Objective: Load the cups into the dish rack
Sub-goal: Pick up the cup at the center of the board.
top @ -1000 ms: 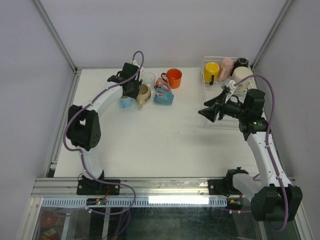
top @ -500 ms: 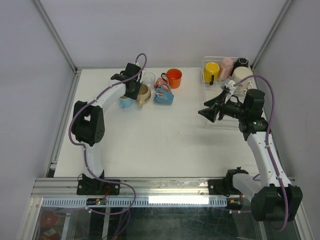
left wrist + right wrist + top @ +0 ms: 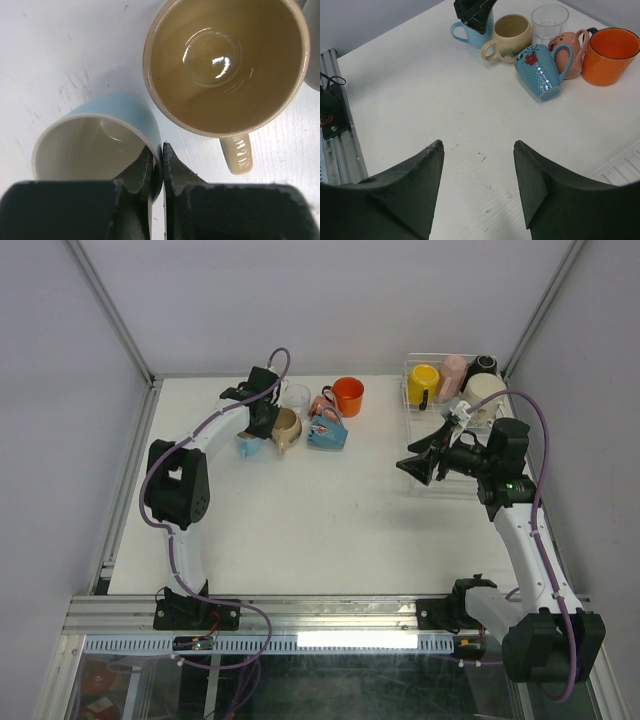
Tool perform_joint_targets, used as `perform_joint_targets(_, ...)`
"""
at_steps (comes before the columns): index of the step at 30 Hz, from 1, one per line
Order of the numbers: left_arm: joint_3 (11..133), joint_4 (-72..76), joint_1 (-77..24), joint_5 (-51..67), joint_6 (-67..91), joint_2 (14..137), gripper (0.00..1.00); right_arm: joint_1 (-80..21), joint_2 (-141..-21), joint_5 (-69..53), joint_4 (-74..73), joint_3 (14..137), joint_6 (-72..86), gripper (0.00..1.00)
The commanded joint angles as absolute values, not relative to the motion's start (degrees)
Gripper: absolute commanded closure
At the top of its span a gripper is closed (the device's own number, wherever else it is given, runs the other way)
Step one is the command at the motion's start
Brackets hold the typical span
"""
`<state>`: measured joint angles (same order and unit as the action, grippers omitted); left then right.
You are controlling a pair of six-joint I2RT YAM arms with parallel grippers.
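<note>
My left gripper point(image 3: 258, 428) point(image 3: 159, 150) is shut on the rim of a light blue mug point(image 3: 95, 137) point(image 3: 250, 443) at the table's back left. A beige mug point(image 3: 225, 65) point(image 3: 287, 427) stands right beside it. A clear glass tumbler point(image 3: 296, 395), a pink mug point(image 3: 322, 406), a patterned blue mug point(image 3: 327, 432) on its side and an orange mug point(image 3: 348, 396) are grouped nearby. The clear dish rack point(image 3: 412, 378) at back right holds yellow point(image 3: 423, 383), pink, black and white mugs. My right gripper point(image 3: 413, 467) point(image 3: 477, 145) is open and empty above the table.
Metal frame posts rise at the table's back corners. The rack's edge point(image 3: 620, 167) shows at the lower right of the right wrist view. An aluminium rail point(image 3: 335, 130) runs along the table's near edge.
My left gripper has shifted slightly at the light blue mug and the arm's elbow swung inward. The right arm has not moved.
</note>
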<state>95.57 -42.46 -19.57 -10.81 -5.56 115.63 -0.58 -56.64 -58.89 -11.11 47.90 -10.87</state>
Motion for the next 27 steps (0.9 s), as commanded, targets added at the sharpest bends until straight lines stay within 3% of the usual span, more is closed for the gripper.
perform_joint_targets(1,96.35,-42.36,-18.86,-9.32,-5.29,113.45,1.00,-0.85,-56.21,-59.05,-10.22,50.45,-11.72,0.39)
perform_joint_targets(6,90.05,-39.33,-18.83,-9.43,-3.17,106.05,1.00,-0.86,-56.25,-59.51,-10.35,50.52,-11.65,0.39)
perform_joint_targets(15,68.35,-29.03,-18.81,-4.67,3.72,83.91,1.00,-0.88,-56.44,-62.79,-8.65,49.90,-9.51,0.39)
perform_joint_targets(27,39.99,-5.86,-18.81,17.19,22.33,54.34,1.00,-2.21,-56.95,-71.37,6.38,44.77,5.81,0.39)
